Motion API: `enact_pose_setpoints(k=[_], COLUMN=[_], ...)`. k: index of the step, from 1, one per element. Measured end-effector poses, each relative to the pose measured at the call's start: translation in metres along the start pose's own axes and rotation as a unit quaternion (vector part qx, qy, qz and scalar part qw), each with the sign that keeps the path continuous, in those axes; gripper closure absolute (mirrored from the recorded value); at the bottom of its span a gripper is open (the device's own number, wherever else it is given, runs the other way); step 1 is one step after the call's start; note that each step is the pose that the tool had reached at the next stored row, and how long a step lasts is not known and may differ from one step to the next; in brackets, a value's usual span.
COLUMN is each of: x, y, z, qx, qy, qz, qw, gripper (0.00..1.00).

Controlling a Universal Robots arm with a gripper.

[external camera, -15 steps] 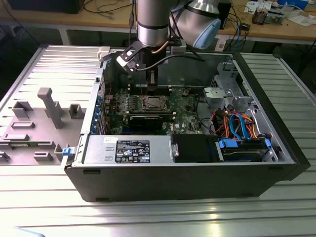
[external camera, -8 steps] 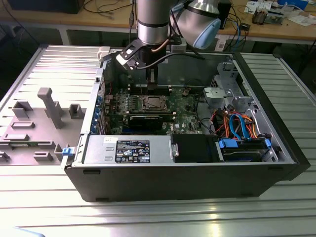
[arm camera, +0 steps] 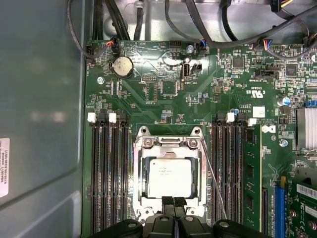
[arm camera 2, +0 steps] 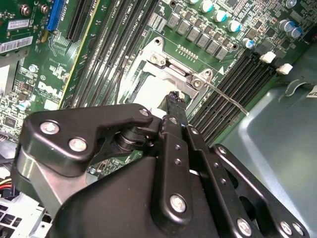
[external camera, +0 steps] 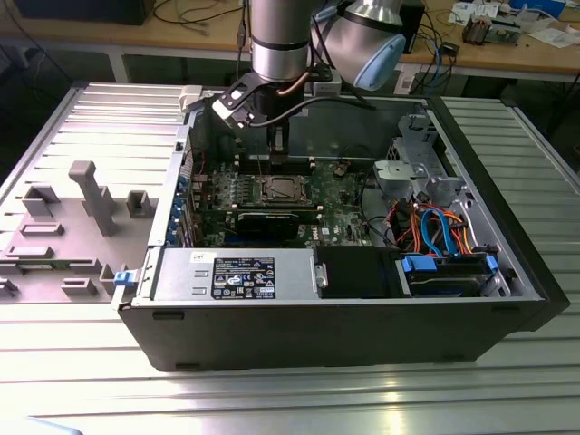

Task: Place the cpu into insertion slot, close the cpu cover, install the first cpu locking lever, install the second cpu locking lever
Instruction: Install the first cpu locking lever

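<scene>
Gripper: fingertips pressed together, nothing between them, tips down at one edge of the cover. Cover lies flat, framing the cpu. The cpu sits in the slot. A thin lever slants from the slot's corner across the memory slots. The board lies in an open case.

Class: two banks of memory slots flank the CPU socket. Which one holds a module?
The bank nearer the blue connector: a green module stands in its outermost slot. The other bank has slots that look empty.
</scene>
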State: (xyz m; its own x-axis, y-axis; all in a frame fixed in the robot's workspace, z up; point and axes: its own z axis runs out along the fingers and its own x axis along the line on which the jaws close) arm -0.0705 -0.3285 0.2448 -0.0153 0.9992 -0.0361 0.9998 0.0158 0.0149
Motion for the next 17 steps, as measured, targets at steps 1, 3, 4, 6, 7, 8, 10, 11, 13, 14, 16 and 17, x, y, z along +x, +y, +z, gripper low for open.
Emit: enact_pose_setpoints(k=[1, 3, 4, 6, 7, 8, 10, 11, 13, 14, 16, 17], x=[0.0000, 0.0000, 0.0000, 0.0000, 0.0000, 0.0000, 0.0000, 0.0000, 0.0000, 0.0000, 0.0000, 0.0000], y=[-0.0001, -0.0006, -0.0008, -0.0012, -0.0015, -0.0018, -0.0023, -0.0024, -0.0028, -0.0029, -0.0034, -0.0036], z=[0.0000, 0.0000, 0.0000, 0.0000, 0.0000, 0.0000, -0.0001, -0.0001, -0.0001, -0.0001, -0.0001, -0.0001], qx=[0.0000, 0.0000, 0.0000, 0.0000, 0.0000, 0.0000, 0.0000, 0.0000, 0.0000, 0.0000, 0.0000, 0.0000], qy=[0.0000, 0.0000, 0.0000, 0.0000, 0.0000, 0.0000, 0.0000, 0.0000, 0.0000, 0.0000, 0.0000, 0.0000], qz=[0.000, 0.000, 0.000, 0.000, 0.000, 0.000, 0.000, 0.000, 0.000, 0.000, 0.000, 0.000], qw=[1.00000, 1.00000, 1.00000, 1.00000, 1.00000, 1.00000, 1.00000, 1.00000, 1.00000, 1.00000, 1.00000, 1.00000], gripper=[0.89, 0.89, 0.89, 0.89, 0.89, 0.89, 0.89, 0.89, 0.89, 0.89, 0.89, 0.89])
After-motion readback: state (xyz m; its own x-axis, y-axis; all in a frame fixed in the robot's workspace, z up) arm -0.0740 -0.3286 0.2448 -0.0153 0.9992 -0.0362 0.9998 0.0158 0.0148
